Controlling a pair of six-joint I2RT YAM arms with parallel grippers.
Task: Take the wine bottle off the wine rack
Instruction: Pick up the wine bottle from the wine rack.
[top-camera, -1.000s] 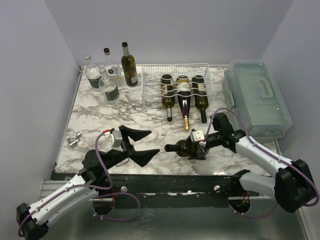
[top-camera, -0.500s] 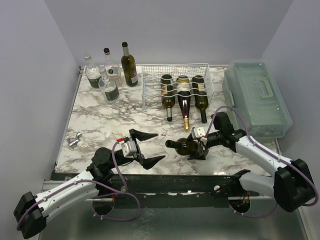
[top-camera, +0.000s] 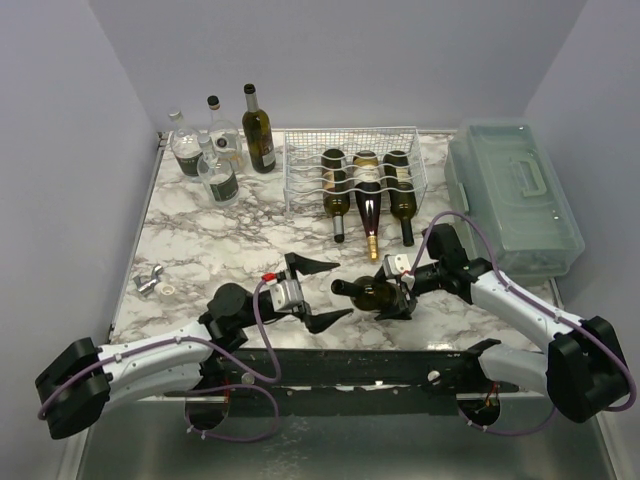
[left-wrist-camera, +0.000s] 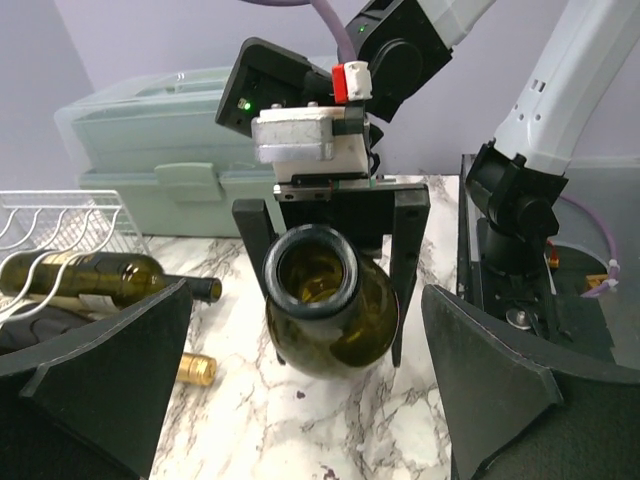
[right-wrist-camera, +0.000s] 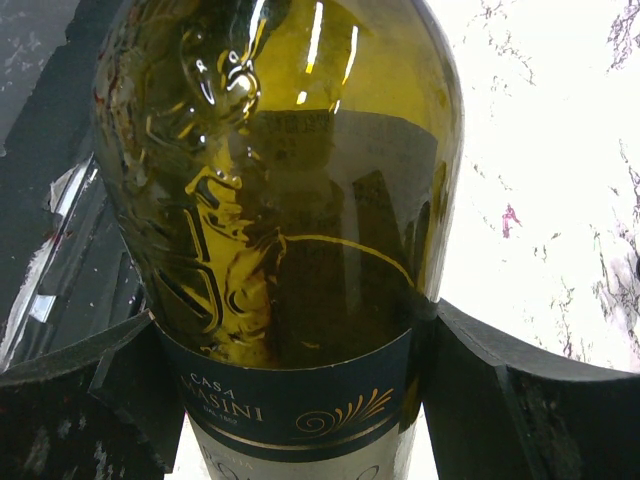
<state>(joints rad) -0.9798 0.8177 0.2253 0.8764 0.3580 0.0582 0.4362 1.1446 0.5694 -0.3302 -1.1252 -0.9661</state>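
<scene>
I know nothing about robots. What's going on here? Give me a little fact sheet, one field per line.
Right claw: shut on the wine bottle, holding it sideways, clear of the rack
Bottle mouth: uncorked, pointing at the left arm
Left claw: open, empty, facing the bottle's mouth
Wine rack: three bottles lying in it, necks toward the arms
Far-left corner: four bottles standing upright
Right edge of table: plastic box with a lid handle, closed

Bright glare streaks on wine bottle (right-wrist-camera: 280, 230)
</scene>
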